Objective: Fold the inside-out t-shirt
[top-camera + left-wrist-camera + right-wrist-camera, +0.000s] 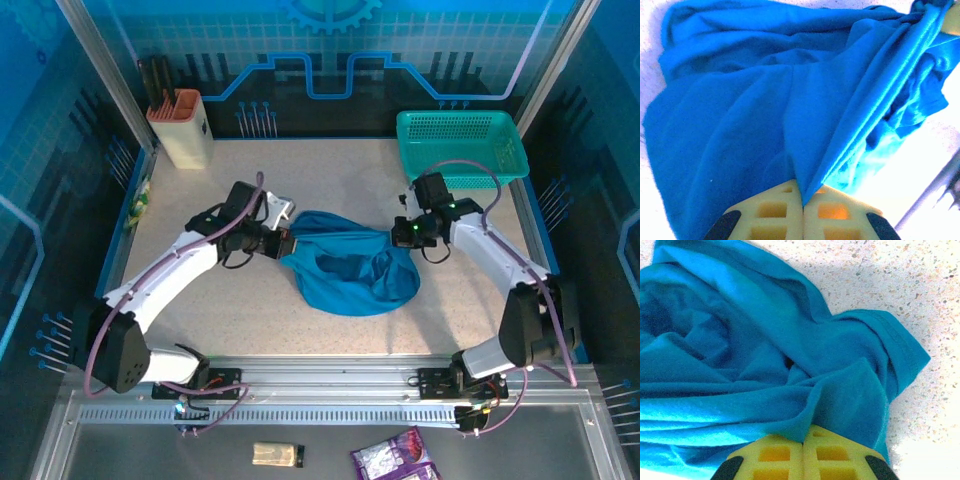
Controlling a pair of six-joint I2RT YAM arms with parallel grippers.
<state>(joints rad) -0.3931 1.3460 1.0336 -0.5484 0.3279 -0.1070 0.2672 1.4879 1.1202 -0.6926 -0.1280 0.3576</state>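
Right tool (803, 437) on t-shirt (740, 340), basket (455, 116) near

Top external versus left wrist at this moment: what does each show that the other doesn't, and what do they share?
Top external: the left arm and right arm reach to opposite sides of the crumpled blue t-shirt. A teal mesh basket sits at the far right and a beige tool holder at the far left.
Left wrist: a close look at the yellow left jaws, shut on a raised fold of the cloth, with creases running away from the pinch.
Both: the t-shirt lying on the speckled table.
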